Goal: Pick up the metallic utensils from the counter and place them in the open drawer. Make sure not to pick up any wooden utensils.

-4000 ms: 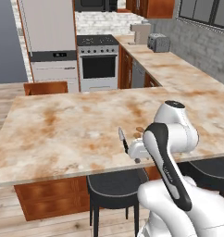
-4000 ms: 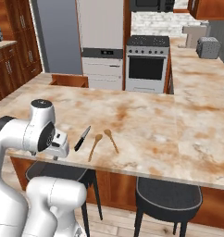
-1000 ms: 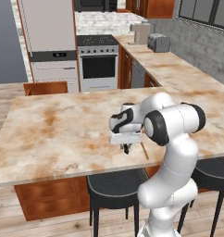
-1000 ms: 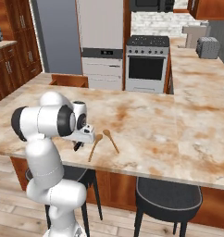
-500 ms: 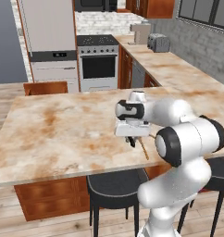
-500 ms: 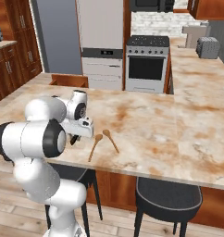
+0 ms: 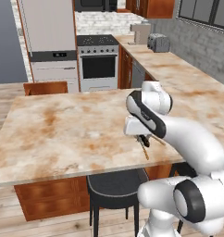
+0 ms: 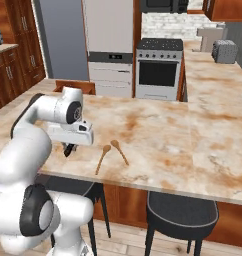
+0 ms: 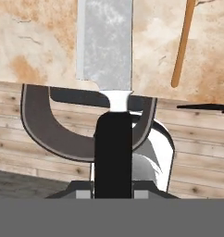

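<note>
My gripper (image 9: 113, 192) is shut on the black handle of a knife (image 9: 104, 46), whose silver blade points out over the beige marbled counter (image 9: 35, 41). In the base views the gripper (image 7: 140, 139) (image 8: 69, 148) hangs at the counter's near edge (image 7: 63, 134), with the knife's dark handle (image 8: 68, 149) under the hand. Two tan wooden spoons (image 8: 101, 158) (image 8: 120, 151) lie just right of it; one spoon handle (image 9: 182, 44) shows in the hand view. Past the counter's far edge stands the reddish-brown open drawer (image 7: 45, 87) (image 8: 74, 87).
Black stools (image 7: 116, 178) (image 8: 180, 207) stand under the counter's near edge, one stool seat (image 9: 40, 125) right below the hand. A stove (image 7: 97, 60), a fridge (image 7: 46, 32) and a side counter with a toaster (image 7: 158, 42) are at the back.
The arm has swung its elbow around over the last second while the hand stayed near the counter's front edge, shut on the knife. The spoons have not moved.
</note>
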Tool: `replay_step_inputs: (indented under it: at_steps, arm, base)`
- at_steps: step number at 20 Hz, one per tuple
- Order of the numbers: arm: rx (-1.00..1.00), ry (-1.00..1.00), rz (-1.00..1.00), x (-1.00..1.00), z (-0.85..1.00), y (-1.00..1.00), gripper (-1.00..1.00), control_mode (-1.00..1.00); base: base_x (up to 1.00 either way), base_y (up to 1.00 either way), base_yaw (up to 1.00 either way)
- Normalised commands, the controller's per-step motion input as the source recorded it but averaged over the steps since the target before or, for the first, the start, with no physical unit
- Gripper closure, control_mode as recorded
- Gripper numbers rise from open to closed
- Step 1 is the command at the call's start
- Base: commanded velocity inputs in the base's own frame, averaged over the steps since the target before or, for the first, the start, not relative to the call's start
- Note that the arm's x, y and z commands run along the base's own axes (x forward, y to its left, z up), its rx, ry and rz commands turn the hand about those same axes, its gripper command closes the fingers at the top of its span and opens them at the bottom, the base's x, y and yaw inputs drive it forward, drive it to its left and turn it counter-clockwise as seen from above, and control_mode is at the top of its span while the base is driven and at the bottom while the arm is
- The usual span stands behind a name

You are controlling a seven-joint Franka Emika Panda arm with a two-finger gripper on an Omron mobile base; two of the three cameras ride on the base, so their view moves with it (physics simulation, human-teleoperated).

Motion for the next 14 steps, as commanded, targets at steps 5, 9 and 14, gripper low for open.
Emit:
replay_step_inputs:
  at_steps: [5,9,14]
  arm:
    - [0.0,-0.06,0.0,-0.66,0.09,-0.27,1.0,-1.0]
    - [0.0,0.0,0.0,0.0,0.0,0.0,1.0,-1.0]
    - [0.0,0.0,0.0,0.0,0.0,0.0,1.0,1.0]
  base:
    - [0.0,0.0,0.0]
    - [0.0,0.0,0.0]
    - [-0.04,0.0,0.0]
